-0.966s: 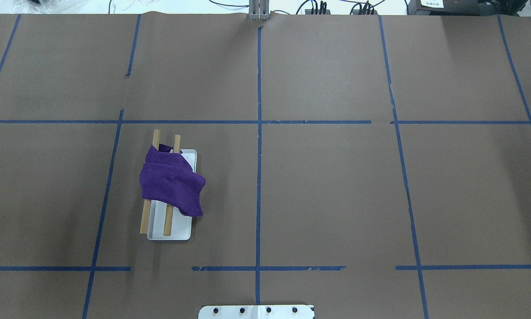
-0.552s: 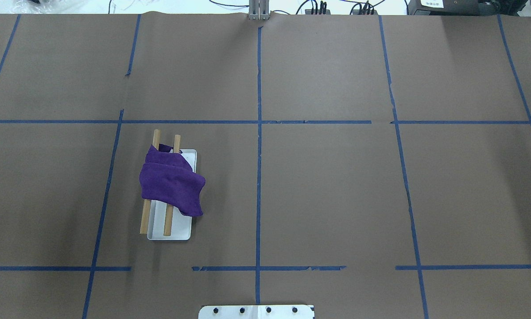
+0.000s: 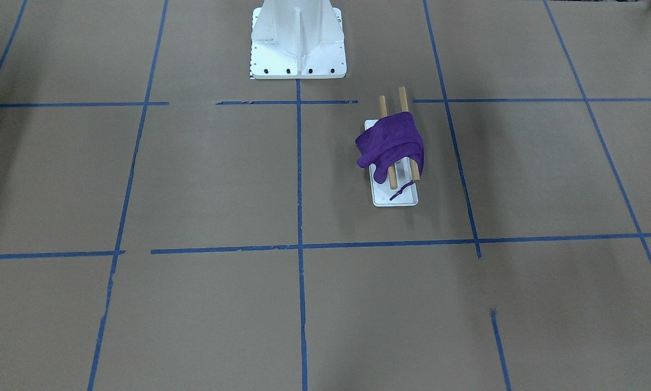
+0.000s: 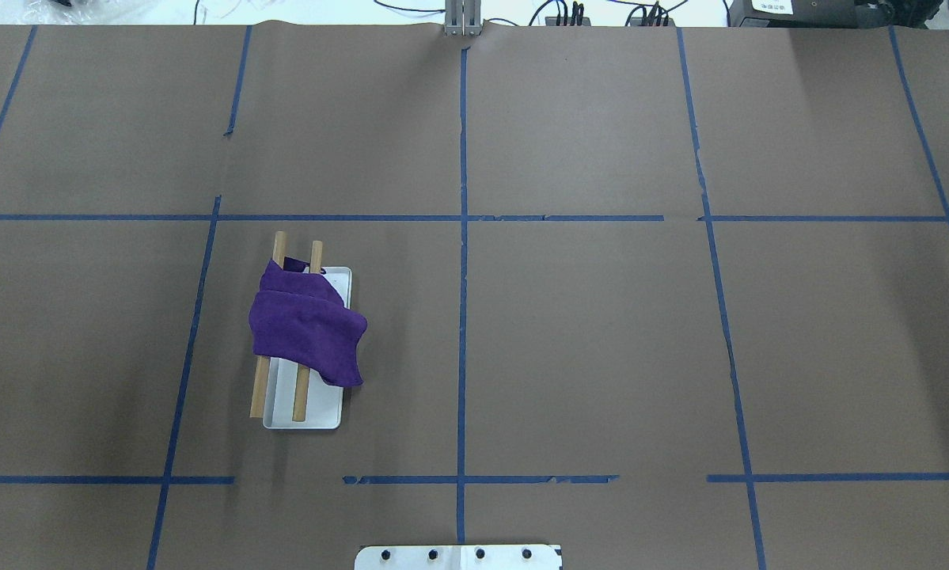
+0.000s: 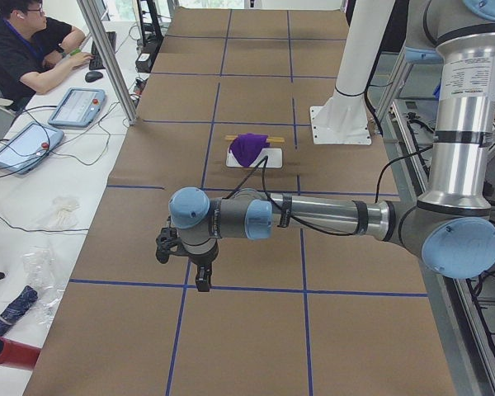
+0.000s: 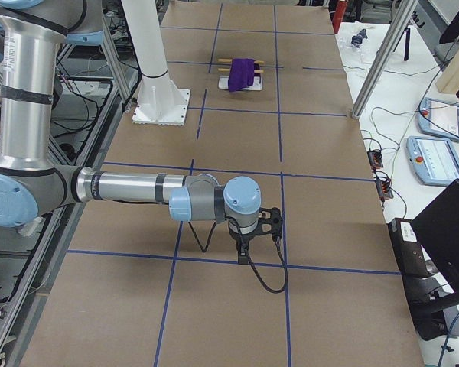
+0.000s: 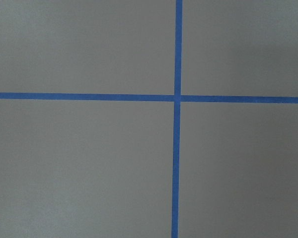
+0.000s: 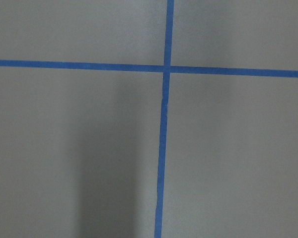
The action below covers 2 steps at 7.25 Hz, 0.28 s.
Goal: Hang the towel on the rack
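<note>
Towel (image 4: 306, 328): lay draped over both rack (image 4: 321, 413) dowels (image 4: 301, 400); task looked done. L gripper (image 5: 201, 280), R gripper (image 6: 243, 251): hung well apart from rack; open/closed couldn't tell.

This is a robotics lab. A long table (image 4: 601, 356) is covered in brown paper gridded with blue tape (image 4: 463, 317). Two industrial arms, a left arm (image 5: 313, 216) and a right arm (image 6: 130, 186), stretch over it near a bolted white pedestal (image 3: 298, 38). Alongside, an operator (image 5: 25, 49) sits at a bench with teach pendants (image 5: 76, 107), cables (image 4: 557, 11) and aluminium posts (image 5: 107, 58).
</note>
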Available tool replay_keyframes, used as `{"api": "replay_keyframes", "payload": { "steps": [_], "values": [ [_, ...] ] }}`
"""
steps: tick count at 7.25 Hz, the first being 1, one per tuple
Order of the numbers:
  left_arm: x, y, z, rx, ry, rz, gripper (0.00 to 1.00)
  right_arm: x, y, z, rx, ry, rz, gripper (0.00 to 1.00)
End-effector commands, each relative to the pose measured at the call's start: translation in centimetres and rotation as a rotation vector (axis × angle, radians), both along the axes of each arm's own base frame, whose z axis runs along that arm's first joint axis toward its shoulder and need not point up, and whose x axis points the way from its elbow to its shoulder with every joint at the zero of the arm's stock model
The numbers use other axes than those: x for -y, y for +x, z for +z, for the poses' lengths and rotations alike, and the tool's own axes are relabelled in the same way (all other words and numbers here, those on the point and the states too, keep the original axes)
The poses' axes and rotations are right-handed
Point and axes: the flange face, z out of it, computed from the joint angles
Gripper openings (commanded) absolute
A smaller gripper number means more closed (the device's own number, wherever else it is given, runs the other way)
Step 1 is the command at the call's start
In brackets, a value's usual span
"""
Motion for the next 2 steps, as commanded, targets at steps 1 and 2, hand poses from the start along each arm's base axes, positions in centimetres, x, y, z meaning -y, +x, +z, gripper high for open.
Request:
{"api": "replay_keyframes", "payload": {
  "steps": [1,2],
  "values": [
    [0.01,0.00,-0.01,0.000,0.001,0.000,1.00,-0.01,-0.01,0.18,0.001,-0.002,0.000,1.00],
    [0.01,0.00,-0.01,0.000,0.001,0.000,1.00,-0.03,0.03,0.38,-0.005,-0.005,0.000,1.00]
  ]
}}
